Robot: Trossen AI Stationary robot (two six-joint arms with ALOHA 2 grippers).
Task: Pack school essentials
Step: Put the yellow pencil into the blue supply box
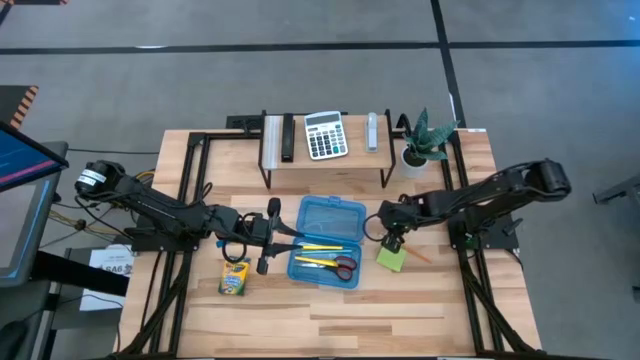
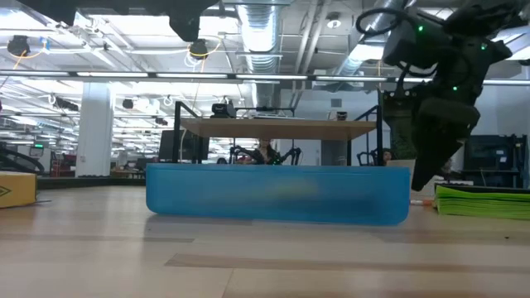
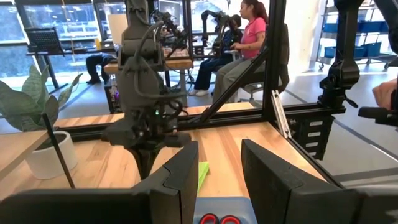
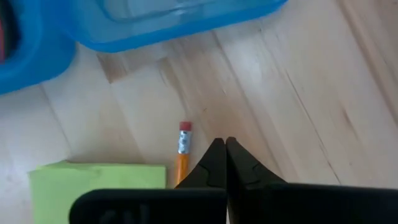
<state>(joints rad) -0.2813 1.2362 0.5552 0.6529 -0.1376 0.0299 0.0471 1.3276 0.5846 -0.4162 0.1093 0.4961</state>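
Observation:
A blue open case (image 1: 325,240) lies mid-table, holding yellow pencils (image 1: 320,247) and red-handled scissors (image 1: 343,266). My right gripper (image 1: 392,240) hangs shut just right of the case, a little above the table, over the lime-green sticky-note pad (image 4: 99,180). Nothing shows between its fingertips (image 4: 222,148). An orange pencil (image 4: 183,152) lies on the wood beside them, its eraser end toward the case and its other end hidden behind a finger. My left gripper (image 3: 219,155) stands open and level at the case's left edge, with nothing in its gap. The crayon box (image 1: 234,277) lies flat at the near left.
A low shelf (image 1: 325,160) at the far edge carries a calculator (image 1: 325,135), with a potted plant (image 1: 425,145) to its right. Black frame rails (image 1: 460,170) run along both sides. Bare wood lies near the front edge. People sit in the room beyond.

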